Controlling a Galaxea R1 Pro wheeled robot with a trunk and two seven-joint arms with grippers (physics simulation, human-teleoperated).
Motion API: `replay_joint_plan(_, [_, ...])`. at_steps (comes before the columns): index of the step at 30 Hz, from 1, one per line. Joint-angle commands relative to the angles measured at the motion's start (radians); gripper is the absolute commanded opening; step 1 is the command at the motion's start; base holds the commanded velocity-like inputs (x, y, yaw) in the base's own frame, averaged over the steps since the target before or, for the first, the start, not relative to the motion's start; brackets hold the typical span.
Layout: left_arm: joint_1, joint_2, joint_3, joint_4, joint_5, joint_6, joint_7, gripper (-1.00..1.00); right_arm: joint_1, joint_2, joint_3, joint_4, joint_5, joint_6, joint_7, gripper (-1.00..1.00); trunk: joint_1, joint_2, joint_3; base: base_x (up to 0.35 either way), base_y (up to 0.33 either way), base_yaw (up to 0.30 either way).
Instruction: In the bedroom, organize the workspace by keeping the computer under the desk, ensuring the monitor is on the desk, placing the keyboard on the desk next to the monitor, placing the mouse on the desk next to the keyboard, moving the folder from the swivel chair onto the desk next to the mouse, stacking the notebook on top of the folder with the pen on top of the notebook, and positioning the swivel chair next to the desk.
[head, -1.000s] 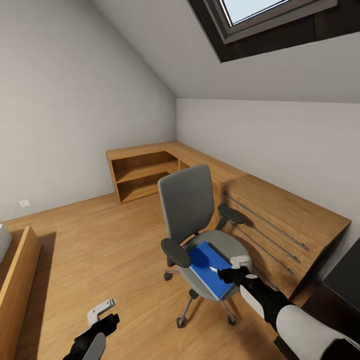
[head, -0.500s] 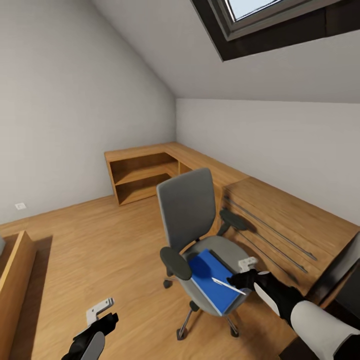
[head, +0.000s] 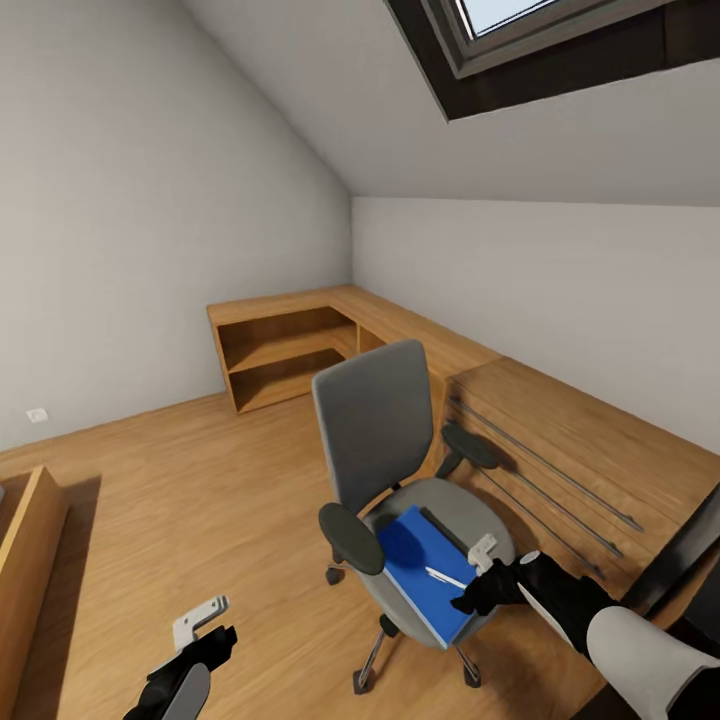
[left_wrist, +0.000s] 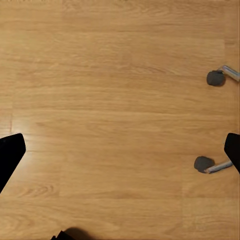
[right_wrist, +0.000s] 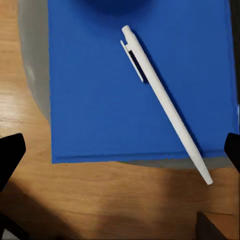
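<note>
Wooden floorboards (left_wrist: 120, 100) lie under the left gripper (head: 200, 625), which hangs low with its fingers spread apart and nothing between them; two chrome chair legs with castors (left_wrist: 212, 165) show nearby. Further right, the grey swivel chair (head: 375, 420) stands in front of a light wooden chest of drawers (head: 560, 450). The blue folder (head: 425, 565) lies flat on its seat, with the white pen (right_wrist: 162, 97) lying slantwise on the folder. The right gripper (head: 480, 585) hovers at the seat's edge, fingers wide apart, holding nothing, the pen lying loose between them.
</note>
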Motion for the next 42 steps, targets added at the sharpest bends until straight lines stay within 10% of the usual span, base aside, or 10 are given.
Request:
replay_joint_plan(1, [-0.001, 0.002, -0.004, -0.002, 0.007, 0.002, 0.007, 1.00, -0.001, -0.001, 0.007, -0.002, 0.025, 0.004, 0.007, 1.00, 0.000, -0.001, -0.001, 0.294, 0.000, 0.000])
replay_joint_plan(24, [-0.001, 0.003, 0.003, -0.028, 0.010, 0.003, 0.011, 1.00, 0.001, 0.006, 0.018, -0.002, 0.041, -0.010, 0.011, 1.00, 0.000, -0.001, -0.001, 0.178, 0.043, 0.000])
replay_joint_plan(42, [-0.001, 0.003, 0.006, -0.047, 0.013, 0.004, 0.015, 1.00, 0.002, 0.009, 0.044, -0.002, 0.042, -0.006, 0.020, 1.00, 0.069, -0.127, -0.057, 0.001, 0.001, 0.000])
